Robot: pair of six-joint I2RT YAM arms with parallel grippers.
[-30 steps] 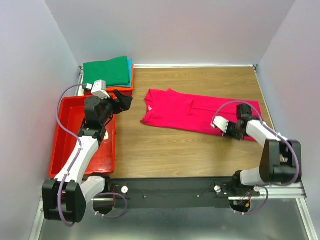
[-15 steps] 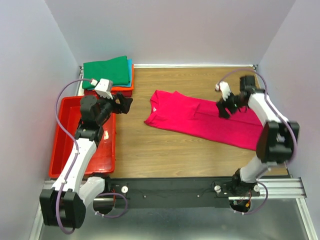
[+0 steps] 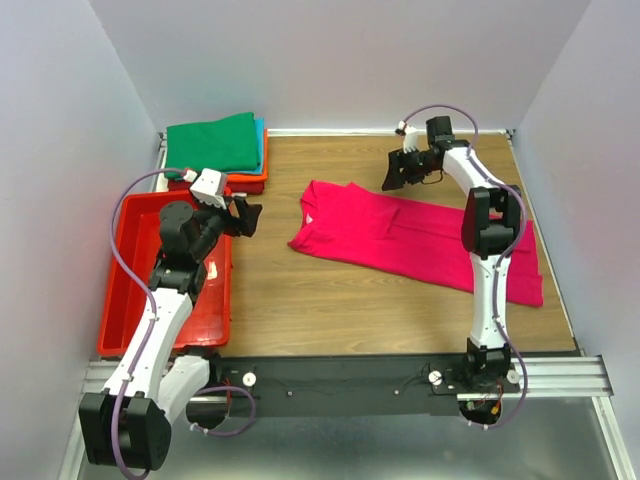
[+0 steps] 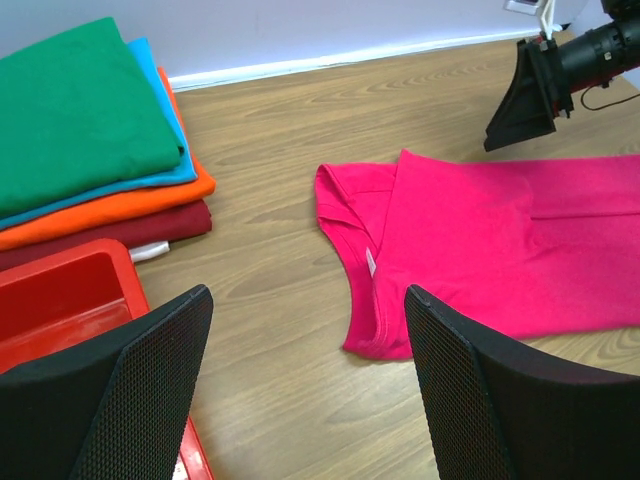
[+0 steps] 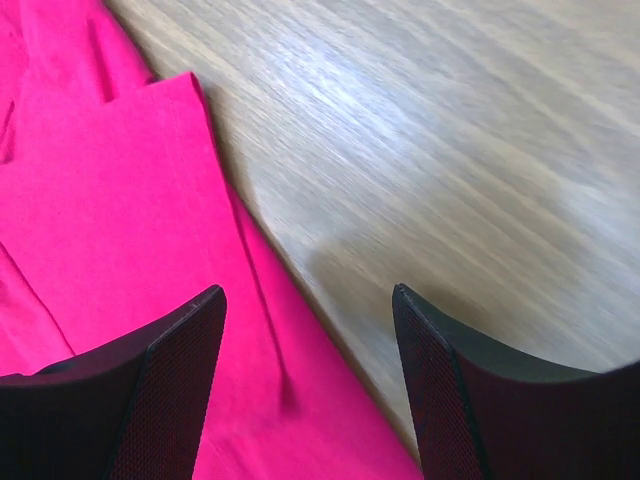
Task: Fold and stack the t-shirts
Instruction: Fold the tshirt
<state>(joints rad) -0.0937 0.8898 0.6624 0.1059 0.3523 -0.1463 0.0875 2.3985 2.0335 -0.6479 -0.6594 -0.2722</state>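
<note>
A: Where's the shirt being worked on?

B: The pink t-shirt (image 3: 400,235) lies flat on the wooden table (image 3: 330,305), right of centre. Its long axis runs left to right and slants nearer toward the right. The collar is at the left end and the hem at the near right.

A: And the finished ones?

B: A folded stack (image 3: 215,145) sits in the far left corner, just beyond the red tray (image 3: 125,262). Green is on top, then blue, orange and dark red.

A: Which arm is closer?

B: The right gripper (image 3: 393,175). It hangs at the shirt's far edge, near the sleeve. Its wrist view shows one finger over pink cloth and the other over bare wood. The jaws are wide apart with nothing in them.

A: The left one?

B: The left gripper (image 3: 245,215) is by the tray's far right corner, left of the collar and apart from it, pointing toward the shirt. It's also spread wide and empty.

A: How will the cloth behave?

B: It's soft, thin, limp cotton, with a doubled layer and a crease along its length. I'd guess the right jaws need to drop onto that far edge and pinch it. A shallow bite could slip off.
</note>
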